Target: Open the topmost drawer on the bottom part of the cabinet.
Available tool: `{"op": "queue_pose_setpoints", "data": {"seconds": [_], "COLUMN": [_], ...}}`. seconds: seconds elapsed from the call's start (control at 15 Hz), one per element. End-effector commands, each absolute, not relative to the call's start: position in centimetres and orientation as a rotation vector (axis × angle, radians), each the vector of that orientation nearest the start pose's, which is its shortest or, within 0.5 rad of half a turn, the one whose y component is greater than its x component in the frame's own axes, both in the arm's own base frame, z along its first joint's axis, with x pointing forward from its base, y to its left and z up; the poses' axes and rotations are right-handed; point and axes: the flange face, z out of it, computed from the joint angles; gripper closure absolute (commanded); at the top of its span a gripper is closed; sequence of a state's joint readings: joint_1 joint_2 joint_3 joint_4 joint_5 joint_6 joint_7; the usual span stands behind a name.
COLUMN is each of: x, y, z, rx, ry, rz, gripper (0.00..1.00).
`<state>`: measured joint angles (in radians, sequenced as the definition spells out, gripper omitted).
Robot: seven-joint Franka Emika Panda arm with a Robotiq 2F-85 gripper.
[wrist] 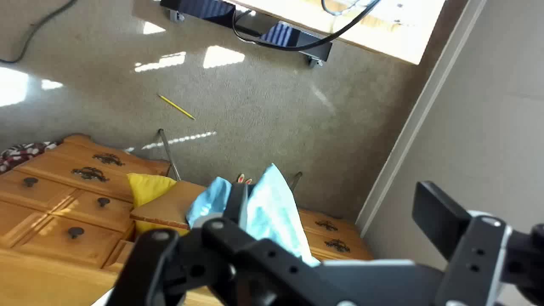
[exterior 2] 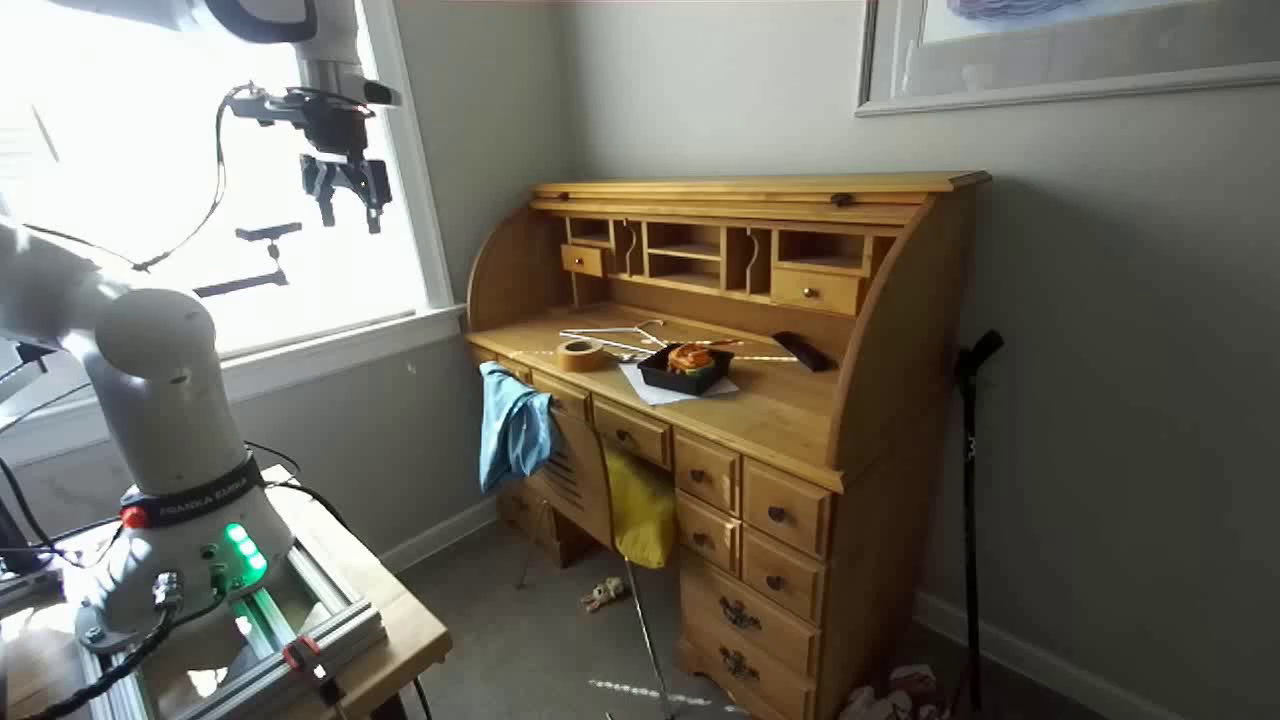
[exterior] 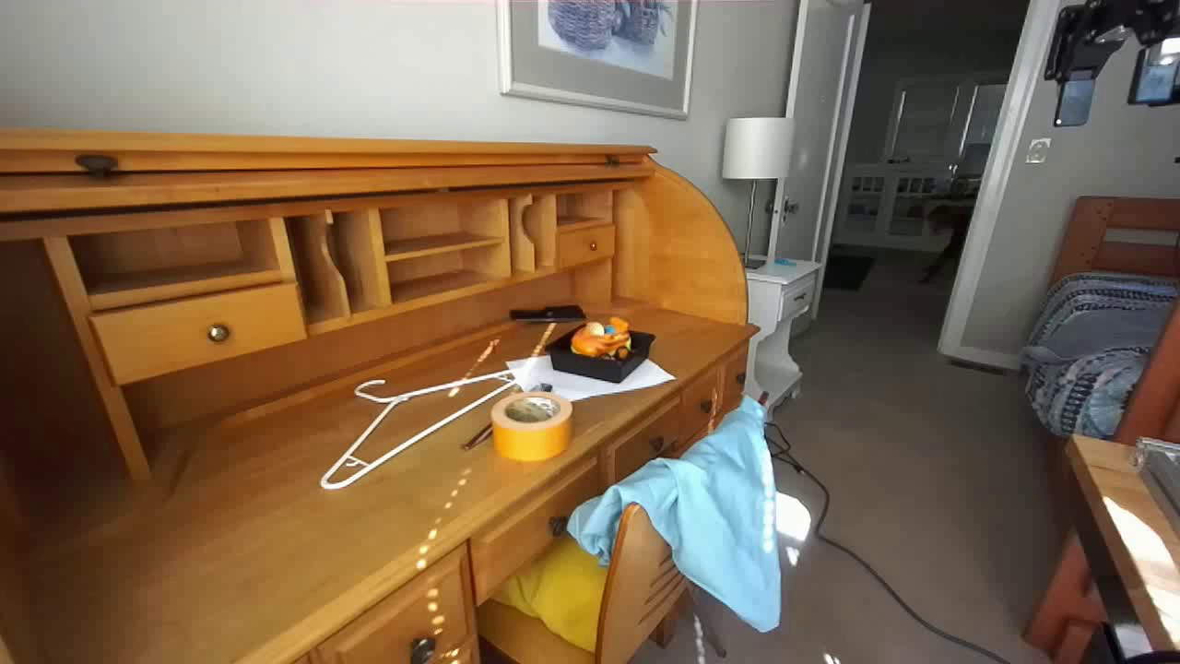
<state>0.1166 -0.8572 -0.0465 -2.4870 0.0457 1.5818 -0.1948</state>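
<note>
Pincer: nearest of all in the wrist view, its jaws standing wide apart with nothing held; in an exterior view it is seen hung high before the window, pointing down, well apart from the cabinet.
Cabinet: the oak roll-top desk; all its lower drawer fronts appear flush, so the drawing-out is judged not yet begun.
Topmost drawer: to be found in the upper row, just under the counter; several fronts share that row and which is meant cannot be settled, though the inner one of the pedestal farther from the window is judged the most freely reached.
Knob: round, dark and small; a level approach should be made, the wrist turned until the front is faced and the knob centred before any squeeze.
Counter: its edge seems to jut over the fronts, so the pincer should be kept beneath it; tape and black tray need not be touched.
Chair: stood close before the row, a blue cloth over its back and a yellow cushion on its seat; a wide path should be chosen, as the cloth could be snagged.
Drawer's travel: to be drawn slowly and squarely, since binding is likely under a skewed tug.
</note>
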Motion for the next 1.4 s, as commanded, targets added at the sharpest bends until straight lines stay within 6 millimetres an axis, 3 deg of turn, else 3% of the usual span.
{"op": "queue_pose_setpoints", "data": {"seconds": [0.0,0.4,0.6,0.93,1.33], "x": [28.5,28.6,29.0,29.1,29.1], "y": [2.2,2.2,0.6,-4.2,-10.0], "z": [55.1,55.1,54.0,49.2,41.7], "rx": [-3.028,-3.028,-3.095,-3.189,-3.31], "ry": [-0.427,-0.427,-0.344,-0.238,0.154], "rz": [0.069,0.069,0.063,0.055,0.028], "gripper": [0.0,0.0,0.0,0.0,0.0]}}
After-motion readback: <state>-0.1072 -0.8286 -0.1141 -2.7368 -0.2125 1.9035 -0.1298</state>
